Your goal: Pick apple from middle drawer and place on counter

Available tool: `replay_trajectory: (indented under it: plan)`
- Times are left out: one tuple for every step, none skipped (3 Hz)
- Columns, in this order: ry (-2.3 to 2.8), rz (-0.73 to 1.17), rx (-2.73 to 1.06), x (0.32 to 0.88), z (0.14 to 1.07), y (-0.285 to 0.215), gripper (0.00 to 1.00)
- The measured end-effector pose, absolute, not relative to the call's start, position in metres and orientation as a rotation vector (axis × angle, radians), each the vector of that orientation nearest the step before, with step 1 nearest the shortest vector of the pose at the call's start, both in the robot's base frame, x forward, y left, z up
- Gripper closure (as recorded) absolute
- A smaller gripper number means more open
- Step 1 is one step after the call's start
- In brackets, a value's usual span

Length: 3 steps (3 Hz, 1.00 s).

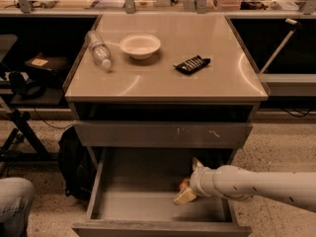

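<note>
The middle drawer (138, 204) is pulled open at the bottom of the grey cabinet. The red apple (183, 184) lies on its floor at the right and is mostly hidden by my gripper. My gripper (186, 181) reaches in from the right on a pale arm, low inside the drawer. Its fingers stand apart, one above and one below the apple, with the apple between them. The tan counter (168, 78) tops the cabinet above.
On the counter stand a white bowl (140, 45), a lying plastic bottle (99, 50) and a black flat object (192, 64). A scratched grey drawer front (163, 134) overhangs the open drawer. A black bag (73, 167) and a person's knee (14, 204) are at left.
</note>
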State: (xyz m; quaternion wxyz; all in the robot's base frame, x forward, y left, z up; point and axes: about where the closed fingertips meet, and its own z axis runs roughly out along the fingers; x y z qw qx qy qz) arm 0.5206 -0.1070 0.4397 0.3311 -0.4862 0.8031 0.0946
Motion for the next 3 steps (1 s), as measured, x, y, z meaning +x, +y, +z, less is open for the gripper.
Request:
replay_trajectory:
  plan:
    - [2.121, 0.214, -1.298, 0.528, 0.430, -0.123, 0.00]
    - [2.139, 0.170, -1.330, 0.544, 0.411, -0.144, 0.00]
    - [2.143, 0.165, -1.327, 0.545, 0.410, -0.147, 0.00]
